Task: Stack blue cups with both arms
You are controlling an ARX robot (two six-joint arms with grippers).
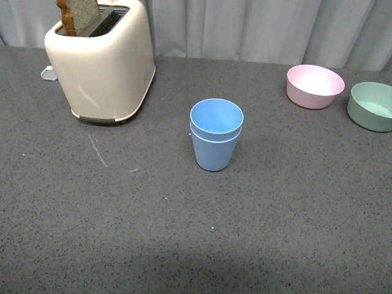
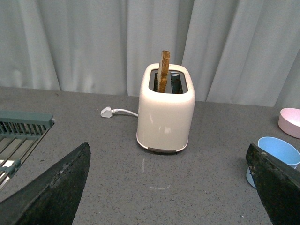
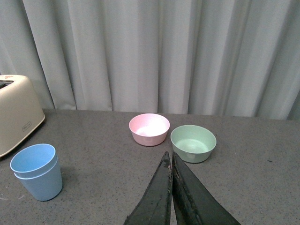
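Note:
The two blue cups (image 1: 215,136) stand upright in the middle of the grey table, one nested inside the other. The stack also shows in the right wrist view (image 3: 37,171) and partly in the left wrist view (image 2: 276,158). Neither arm shows in the front view. My left gripper (image 2: 171,187) is open and empty, its jaws wide apart above the table, with the cups beside one finger (image 2: 276,187). My right gripper (image 3: 169,157) is shut and empty, well apart from the cups, pointing toward the bowls.
A cream toaster (image 1: 101,64) with a slice of toast stands at the back left, its plug (image 2: 107,112) behind it. A pink bowl (image 1: 315,86) and a green bowl (image 1: 371,106) sit at the back right. A grey-green rack (image 2: 18,133) shows in the left wrist view.

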